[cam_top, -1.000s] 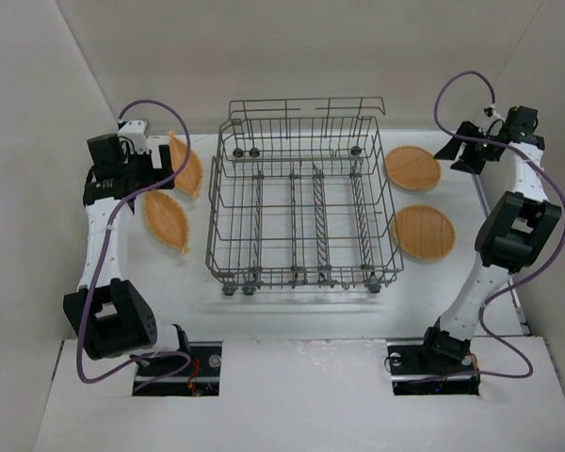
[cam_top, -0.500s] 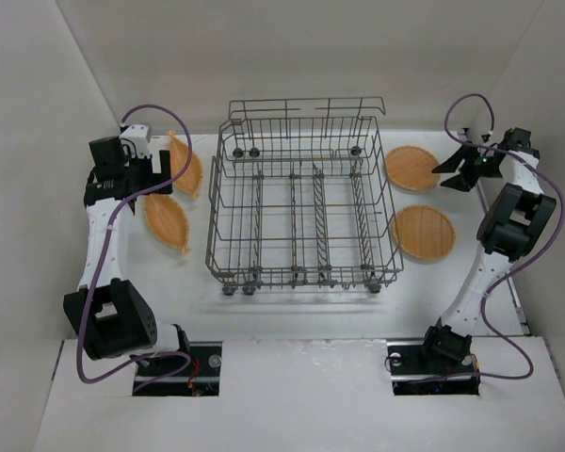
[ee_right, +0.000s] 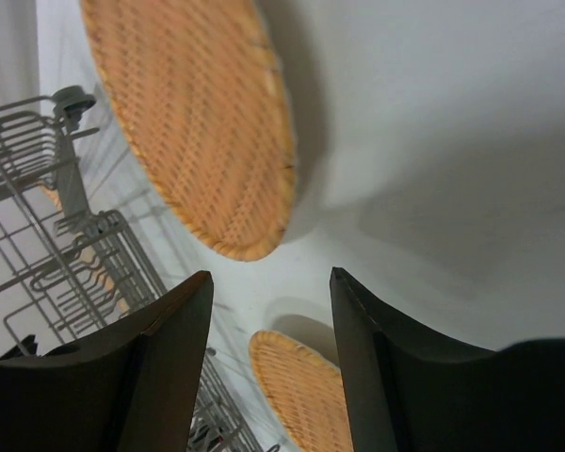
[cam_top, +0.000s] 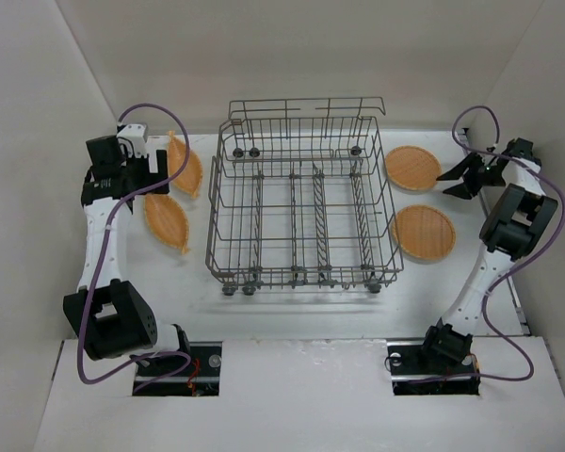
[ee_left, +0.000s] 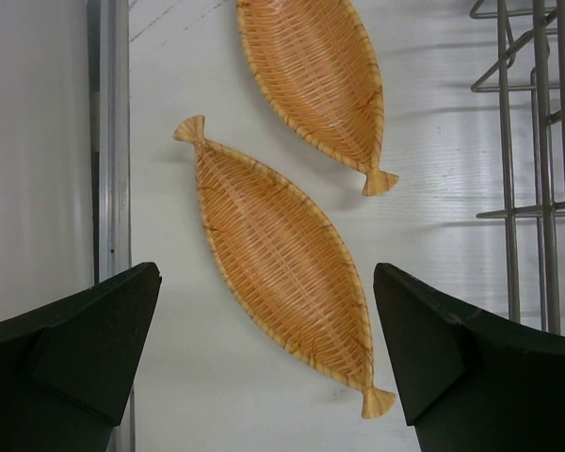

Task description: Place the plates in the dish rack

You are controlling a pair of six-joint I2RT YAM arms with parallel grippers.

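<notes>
The grey wire dish rack [cam_top: 301,217] stands mid-table with no plates in it. Two orange woven plates lie flat to its right: a far one [cam_top: 412,168] and a near one [cam_top: 423,232]. Two more lie left of it and look leaf-shaped: one [cam_top: 185,168] further back, one [cam_top: 167,221] nearer. My left gripper [cam_top: 162,171] is open above them; its wrist view shows both plates [ee_left: 311,80] [ee_left: 282,264] between the fingers [ee_left: 75,358]. My right gripper [cam_top: 452,182] is open and empty just right of the far round plate [ee_right: 198,122]; the near plate [ee_right: 301,391] shows between its fingers [ee_right: 386,358].
White walls close in the table on the left, back and right; the right arm is close to the right wall. The rack's wire side [ee_right: 56,235] stands just left of the round plates. A metal rail [ee_left: 113,141] runs along the left table edge.
My right gripper has moved down and slightly toward the front beside the far round plate, staying open. The left arm has barely moved.
</notes>
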